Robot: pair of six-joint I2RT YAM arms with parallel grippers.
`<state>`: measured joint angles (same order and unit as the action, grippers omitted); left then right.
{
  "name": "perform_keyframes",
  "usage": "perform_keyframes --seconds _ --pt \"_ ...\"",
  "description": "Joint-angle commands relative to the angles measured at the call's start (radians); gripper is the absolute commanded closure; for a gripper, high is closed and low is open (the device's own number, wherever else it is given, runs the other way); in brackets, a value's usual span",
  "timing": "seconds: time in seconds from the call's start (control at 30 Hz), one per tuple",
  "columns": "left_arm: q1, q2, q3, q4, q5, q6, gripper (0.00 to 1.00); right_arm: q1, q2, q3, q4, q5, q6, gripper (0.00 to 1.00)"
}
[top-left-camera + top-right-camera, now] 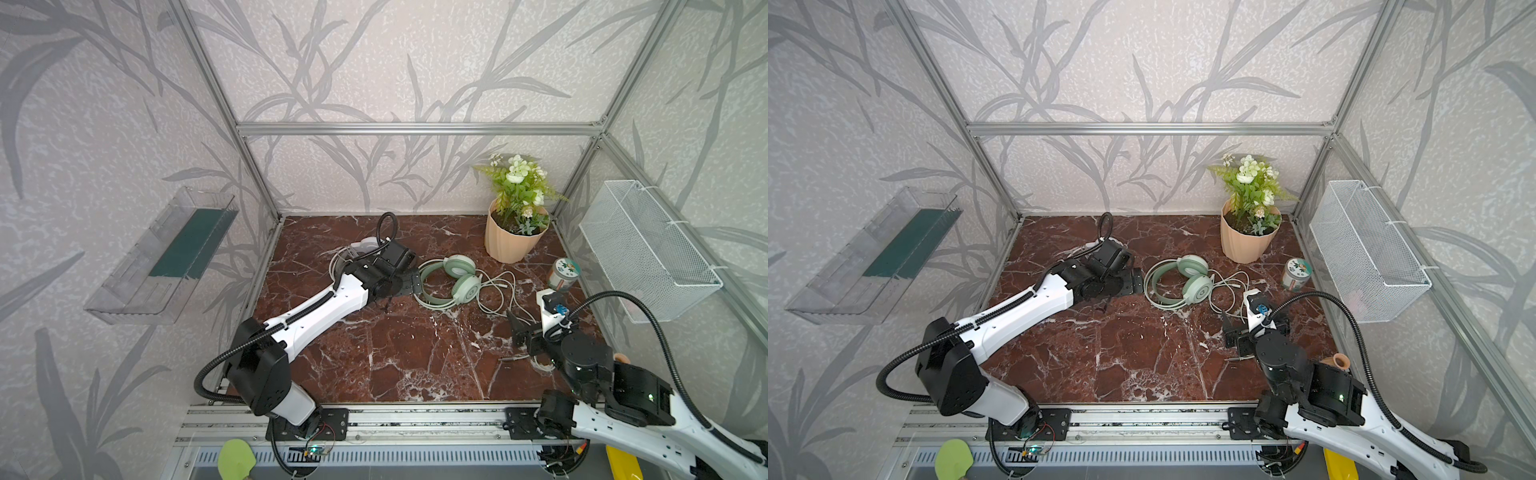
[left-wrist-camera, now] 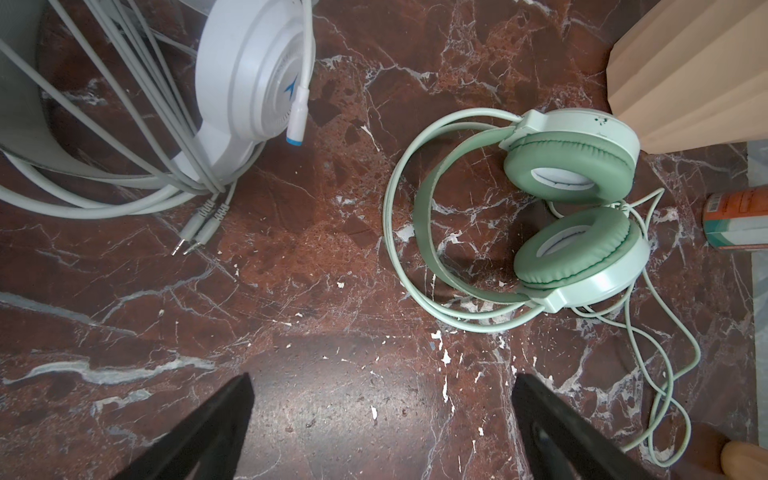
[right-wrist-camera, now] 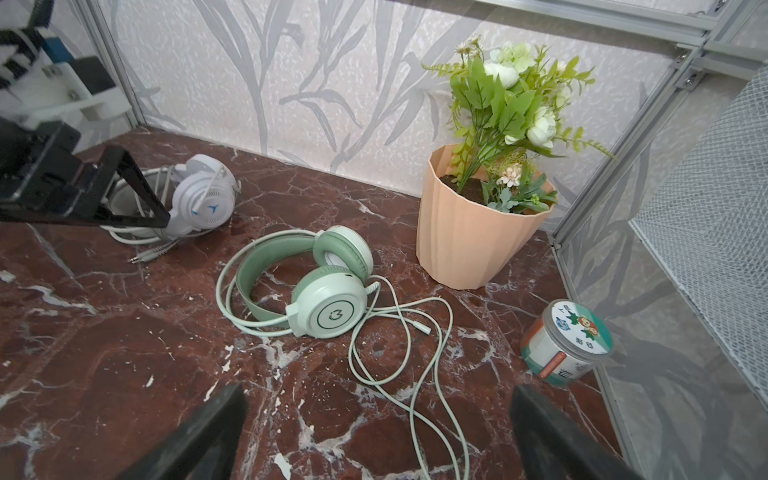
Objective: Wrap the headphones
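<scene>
The pale mint green headphones [image 1: 457, 276] [image 1: 1187, 278] lie on the marble floor mid-table, earcups together. Their thin cable [image 3: 415, 374] is strewn loose toward the right. The white headphones [image 2: 253, 75] [image 3: 203, 199] lie further back left with cable coiled around them, largely hidden by the left arm in both top views. My left gripper [image 2: 380, 382] [image 1: 409, 282] hovers open between the two headsets, holding nothing. My right gripper [image 3: 378, 392] [image 1: 517, 324] is open and empty. It sits low, right of the mint headset, with the loose cable on the floor just ahead of its fingers.
A peach pot [image 1: 513, 241] with artificial flowers stands at the back right. A small printed jar [image 1: 561, 274] sits near the right wall. A white wire basket [image 1: 648, 249] hangs on the right wall, and a clear tray [image 1: 166, 257] on the left wall.
</scene>
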<state>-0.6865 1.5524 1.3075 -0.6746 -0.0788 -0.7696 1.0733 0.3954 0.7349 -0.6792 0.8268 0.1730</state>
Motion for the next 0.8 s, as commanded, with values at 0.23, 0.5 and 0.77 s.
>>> perform_keyframes --seconds 0.23,0.5,0.77 --pt "-0.001 0.163 0.173 -0.133 0.036 0.055 0.01 -0.003 -0.047 -0.017 -0.006 0.01 -0.047 0.01" --pt "0.006 0.345 0.34 -0.202 0.066 0.088 0.03 -0.003 -0.117 -0.045 0.027 -0.015 -0.06 0.01" --pt "0.055 0.535 0.441 -0.223 0.145 0.05 0.1 -0.004 -0.119 -0.057 0.044 -0.039 -0.075 0.01"
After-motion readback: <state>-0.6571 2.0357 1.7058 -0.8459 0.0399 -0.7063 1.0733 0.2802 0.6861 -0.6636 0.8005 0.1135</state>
